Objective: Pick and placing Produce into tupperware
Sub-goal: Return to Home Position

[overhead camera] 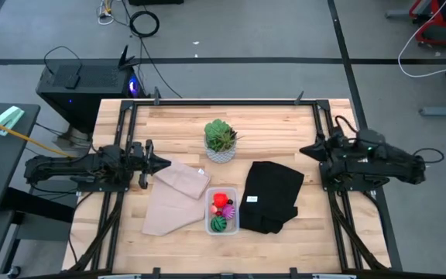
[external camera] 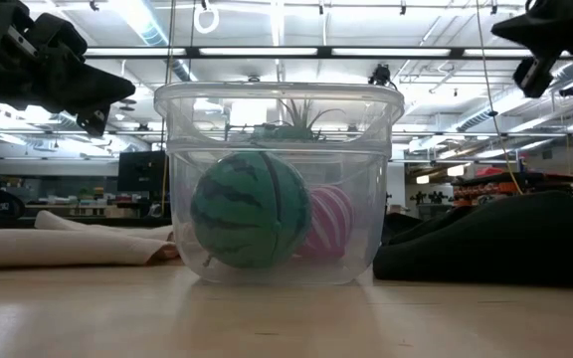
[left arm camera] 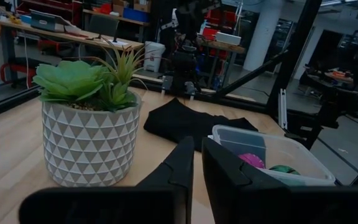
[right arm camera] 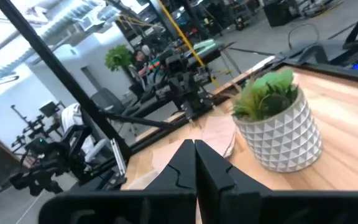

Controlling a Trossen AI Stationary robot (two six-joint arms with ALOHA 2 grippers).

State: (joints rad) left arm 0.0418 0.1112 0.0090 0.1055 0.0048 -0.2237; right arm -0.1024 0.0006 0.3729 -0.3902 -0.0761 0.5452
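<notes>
The clear tupperware [overhead camera: 222,212] sits on the table near its near edge, between a tan cloth and a black cloth. Inside it lie a dark green striped ball [external camera: 250,209], a magenta striped ball [external camera: 328,221] and a red piece [overhead camera: 221,199]. In the left wrist view the tupperware [left arm camera: 272,152] shows the magenta and green balls inside it. My left gripper [overhead camera: 165,163] hovers slightly open above the table's left side, over the tan cloth's far edge. My right gripper [overhead camera: 303,149] hovers shut above the right side, and both point toward the table's middle.
A spiky green plant in a white patterned pot [overhead camera: 221,141] stands in the table's middle, far of the tupperware. A tan cloth [overhead camera: 175,195] lies left of the tupperware and a black cloth [overhead camera: 273,195] right of it. Black frame rails run along the table's edges.
</notes>
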